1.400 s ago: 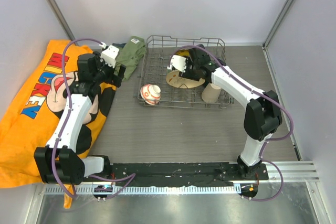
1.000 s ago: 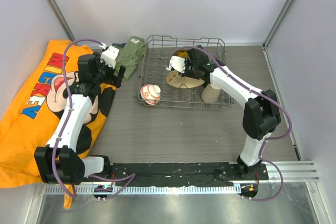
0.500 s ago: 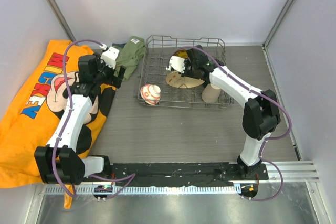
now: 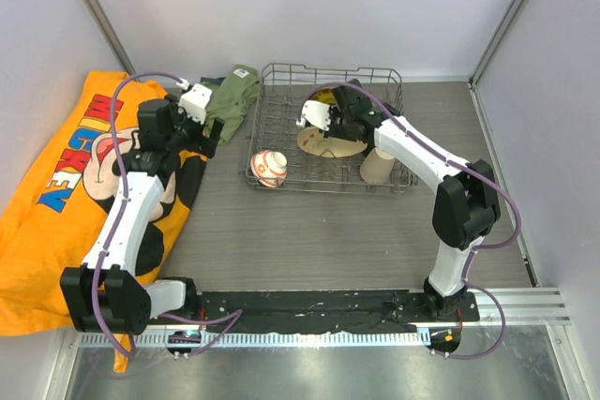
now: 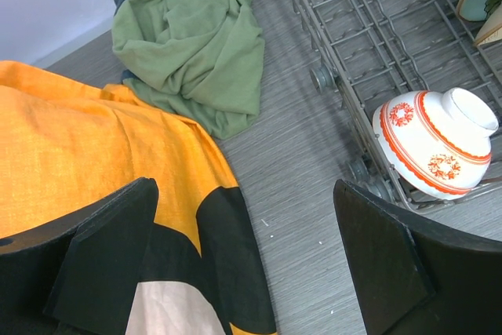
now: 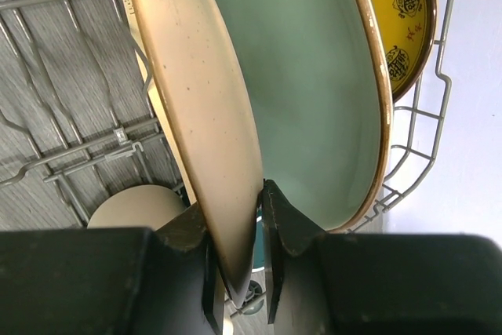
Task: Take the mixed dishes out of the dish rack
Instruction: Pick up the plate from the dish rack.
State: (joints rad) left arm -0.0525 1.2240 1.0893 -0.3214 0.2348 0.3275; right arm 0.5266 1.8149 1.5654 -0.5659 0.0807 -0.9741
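Observation:
The grey wire dish rack (image 4: 277, 111) stands at the back centre. My right gripper (image 4: 341, 125) is inside it, shut on the rim of the cream plate (image 6: 205, 115), which leans tilted (image 4: 328, 144). Right behind it stand the pale green plate (image 6: 314, 92) and the small yellow patterned plate (image 6: 404, 13). The beige cup (image 4: 378, 166) lies in the rack's right front corner. The red-orange patterned bowl (image 4: 270, 168) rests on its side at the rack's left front corner, also in the left wrist view (image 5: 435, 151). My left gripper (image 4: 202, 133) is open and empty, left of the rack. The dark teal mug is hidden.
A large orange printed cloth (image 4: 56, 194) covers the left side of the table. A crumpled green cloth (image 4: 230, 100) lies between it and the rack. Grey walls close in at the back and right.
My right gripper has shifted very slightly inside the rack with the cream plate's rim between its jaws. The left arm has hardly moved.

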